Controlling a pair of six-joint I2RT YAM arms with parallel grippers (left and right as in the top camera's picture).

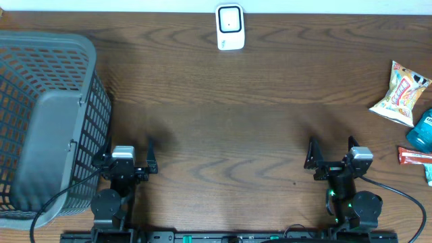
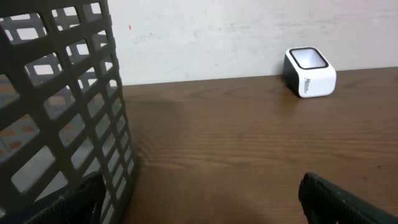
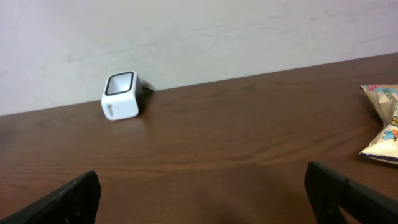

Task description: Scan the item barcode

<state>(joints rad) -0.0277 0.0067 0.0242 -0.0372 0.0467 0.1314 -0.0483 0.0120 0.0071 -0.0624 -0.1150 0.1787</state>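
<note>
left arm (image 1: 108, 201), right arm (image 1: 363, 204), jaws wide apart

A small white scanner (image 1: 229, 27) with a dark-rimmed window stands at the middle of the far edge of the table (image 1: 223, 128). At the right edge, close together, lie a yellow-and-white snack bag (image 1: 399, 93), a blue bottle (image 1: 422, 131) (partly cut off) and a red bar (image 1: 415, 156).

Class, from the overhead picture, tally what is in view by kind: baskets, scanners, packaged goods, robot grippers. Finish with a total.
Baskets: 1, grey basket
Scanners: 1, white scanner
Packaged goods: 3, snack bag, blue container, red packet
Grippers: 2, left gripper, right gripper
Total: 7
A sliver at the right edge is too cropped to count.
</note>
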